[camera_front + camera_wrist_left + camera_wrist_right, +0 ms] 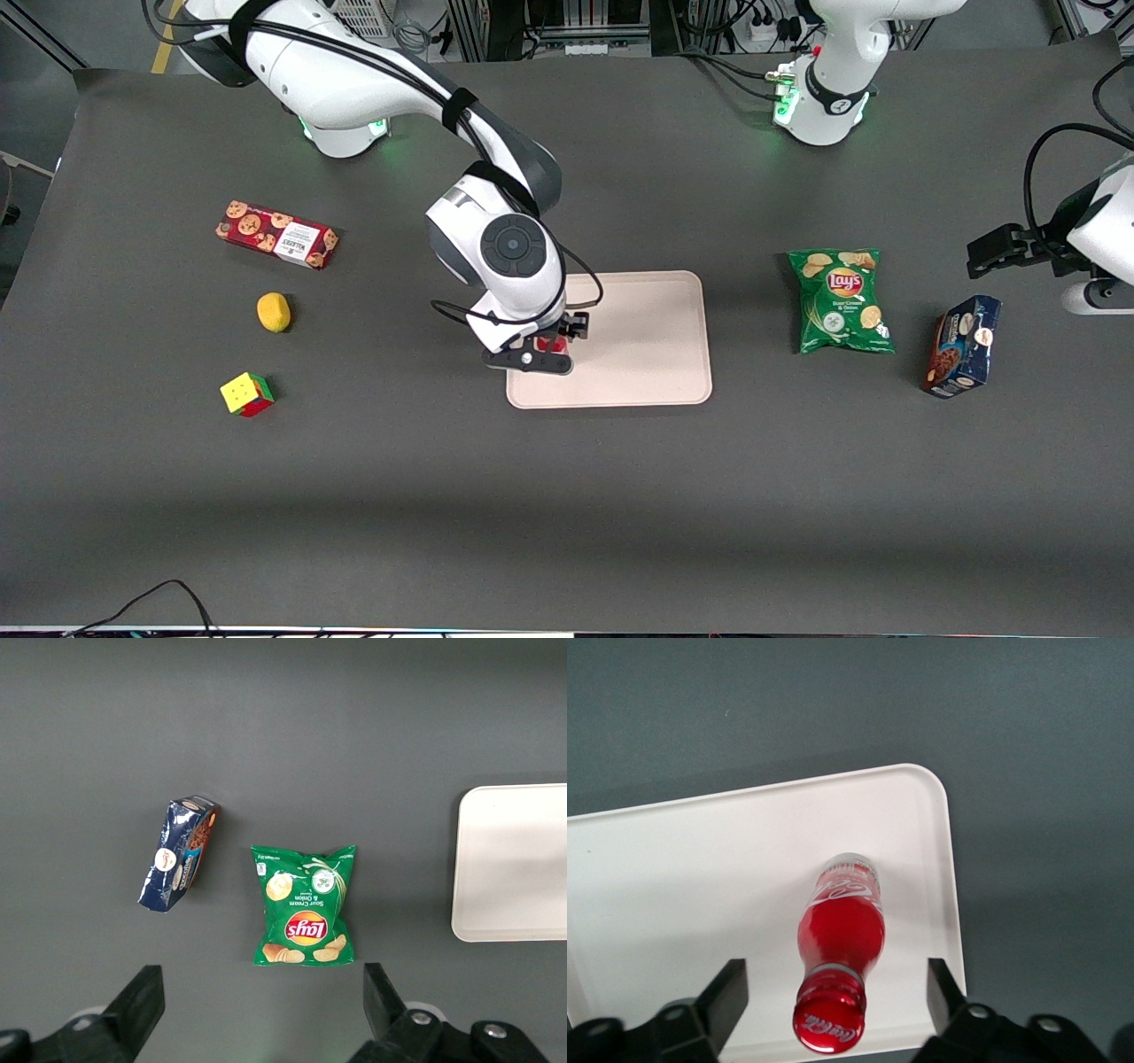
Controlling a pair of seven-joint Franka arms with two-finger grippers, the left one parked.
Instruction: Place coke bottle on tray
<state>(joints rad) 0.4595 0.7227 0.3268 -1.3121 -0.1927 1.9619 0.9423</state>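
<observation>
One bottle matters here: the coke bottle (pixel 840 939) stands upright on the tray (pixel 700 895), directly under the gripper (pixel 833 992), close to the tray corner and its raised rim. The two fingers (pixel 726 992) are spread wide, one at each side of the bottle, and both are well apart from it, so the gripper holds nothing. In the front view the gripper (pixel 542 347) hangs over the edge of the tray (pixel 647 337) that is toward the working arm's end of the table, and only a small red part of the bottle (pixel 551 344) shows below the wrist.

I judge the bottle to be light, stiff and quite smooth, so it can slip between hard fingers. It is slim and tall for its base, so it may fall over easily if a finger touches it from the side. The best place to take hold seems to be the body just under the cap, where it is narrow, with the fingers closing evenly from both sides. The clear base looks stable enough on the flat tray floor. It seems already placed.
</observation>
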